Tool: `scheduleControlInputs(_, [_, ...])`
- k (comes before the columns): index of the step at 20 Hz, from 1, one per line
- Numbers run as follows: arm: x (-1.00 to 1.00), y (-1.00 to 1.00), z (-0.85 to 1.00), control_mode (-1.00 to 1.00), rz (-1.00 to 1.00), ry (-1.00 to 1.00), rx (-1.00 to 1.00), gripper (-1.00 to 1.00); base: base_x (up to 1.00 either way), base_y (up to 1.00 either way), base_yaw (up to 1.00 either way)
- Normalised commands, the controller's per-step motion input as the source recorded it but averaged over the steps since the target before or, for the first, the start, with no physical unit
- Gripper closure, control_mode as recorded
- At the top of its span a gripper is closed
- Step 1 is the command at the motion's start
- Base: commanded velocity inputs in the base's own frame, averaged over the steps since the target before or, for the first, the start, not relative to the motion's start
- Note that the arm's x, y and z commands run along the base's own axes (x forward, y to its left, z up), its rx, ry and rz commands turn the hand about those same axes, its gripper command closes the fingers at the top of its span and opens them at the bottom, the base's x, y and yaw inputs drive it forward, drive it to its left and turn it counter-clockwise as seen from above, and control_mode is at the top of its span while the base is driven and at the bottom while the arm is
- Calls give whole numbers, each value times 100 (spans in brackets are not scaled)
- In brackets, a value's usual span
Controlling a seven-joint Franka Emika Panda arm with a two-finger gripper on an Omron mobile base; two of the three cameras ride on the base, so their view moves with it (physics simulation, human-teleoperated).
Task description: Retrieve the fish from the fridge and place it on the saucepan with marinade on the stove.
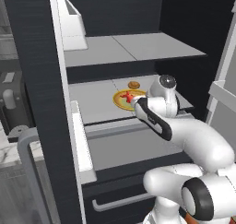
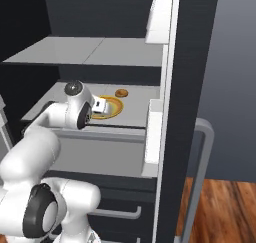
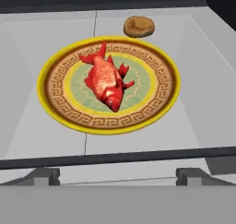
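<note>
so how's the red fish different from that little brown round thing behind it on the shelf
The fish is bright red and long, with fins and a tail; the brown item is a plain tan-brown round lump. The fish is clearly larger. The fish lies on the yellow-rimmed plate; the brown item sits straight on the grey fridge shelf, behind it. Both share one shelf.

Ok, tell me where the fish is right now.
In the hand view the fish lies on the yellow-rimmed plate on a fridge shelf, with a small brown round item just behind.
</note>
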Motion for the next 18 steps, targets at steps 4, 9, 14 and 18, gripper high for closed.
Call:
scheduleControlInputs(4, [44,0,11,-100,1,4,-4,-100,0,0,0])
scheduleControlInputs(9, [19,0,-1,-100,6,-2,0,-100,0,0,0])
scheduleControlInputs(14, [14,0,-9,-100,3,-3,0,-100,0,0,0])
scheduleControlInputs(18, [28,0,0,-100,0,1,0,-100,0,0,0])
